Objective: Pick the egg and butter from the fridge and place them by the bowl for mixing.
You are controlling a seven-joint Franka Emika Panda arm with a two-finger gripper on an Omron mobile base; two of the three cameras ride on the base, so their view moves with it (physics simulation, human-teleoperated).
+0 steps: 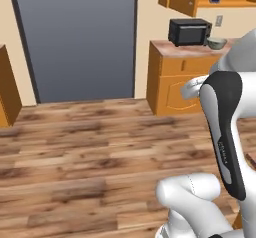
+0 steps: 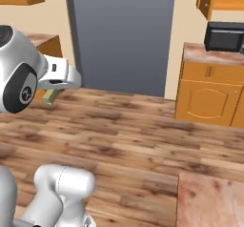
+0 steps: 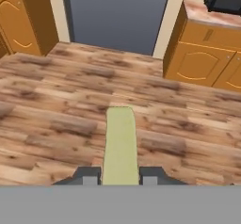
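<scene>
One of the two items is in hand: the pincer (image 3: 120, 180) is clamped on the butter (image 3: 120, 145), an olive-yellow block carried above the wooden floor (image 3: 56, 105), also glimpsed under the wrist in the right base view. Ahead, the bowl (image 1: 216, 43) sits at the right end of the far tabletop (image 1: 165, 47), beside a black oven (image 1: 189, 31). Judging by this, delivery of the butter remains, and the egg's whereabouts cannot be told. No legible writing appears.

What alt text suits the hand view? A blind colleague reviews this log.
The gripper is shut on the butter, a dull yellow block jutting forward above a wooden floor. Beyond stand orange cabinets and a grey door.
</scene>
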